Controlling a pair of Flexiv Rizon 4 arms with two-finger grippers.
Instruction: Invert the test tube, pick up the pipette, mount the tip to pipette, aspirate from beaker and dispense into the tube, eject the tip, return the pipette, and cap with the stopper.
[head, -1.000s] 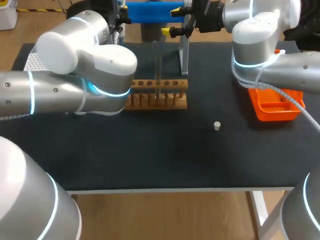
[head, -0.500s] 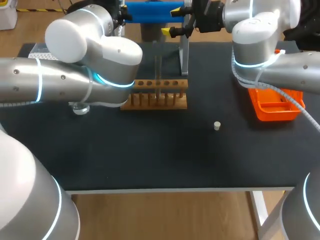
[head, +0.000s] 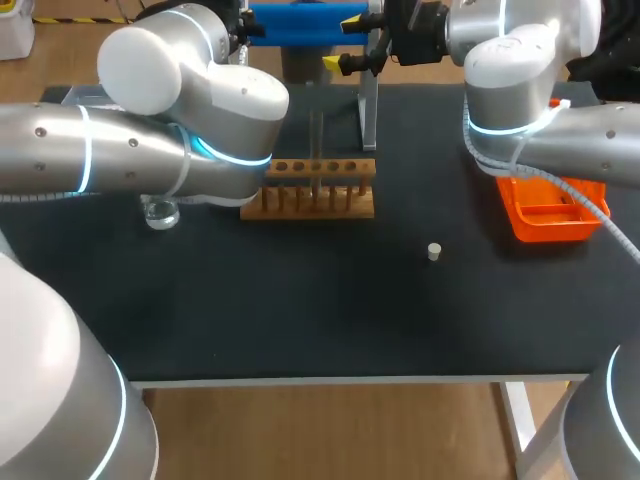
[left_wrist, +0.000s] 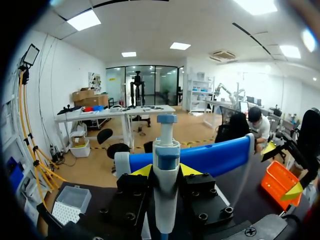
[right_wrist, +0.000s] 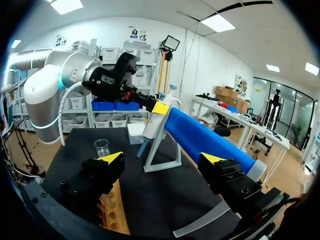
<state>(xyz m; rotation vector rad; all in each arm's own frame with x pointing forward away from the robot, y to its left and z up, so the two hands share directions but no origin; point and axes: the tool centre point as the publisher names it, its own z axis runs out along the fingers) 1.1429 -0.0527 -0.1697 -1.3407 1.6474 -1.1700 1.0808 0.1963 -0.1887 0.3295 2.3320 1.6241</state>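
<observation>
— At the back of the surface, what do the left jaws hold?
— The pipette (left_wrist: 166, 150). The left jaws are clamped on its white body, with a yellow tip (left_wrist: 143, 171) pressed to each side. Its blue-ringed plunger end stands up beyond them. In the right wrist view the pipette hangs at the top of the grey stand (right_wrist: 162, 155), its lower end pointing down at the surface.
— And the right jaws?
— Spread wide, with nothing between them. They hang above the back edge, facing the stand and the left jaws, apart from both.
— What lies on the dark surface (head: 330, 310)?
— A wooden rack (head: 315, 187) stands near the middle, with a clear test tube (head: 316, 140) upright in one of its middle holes. I cannot tell which end is up. The beaker (head: 160, 212) sits to the rack's left, just in front of the left arm (head: 150, 165). The small pale stopper (head: 434, 251) lies alone, in front of the rack and to its right, apart from it. An orange bin (head: 545, 212) sits at the right side, partly hidden by the right arm (head: 520, 100). The tip box (left_wrist: 72, 202) sits near the far left corner.
— What differs from a second ago?
— The left arm's elbow has shifted toward the rack and the back of the surface. The beaker, covered then, now shows. The right arm, rack, test tube and stopper have not moved.
</observation>
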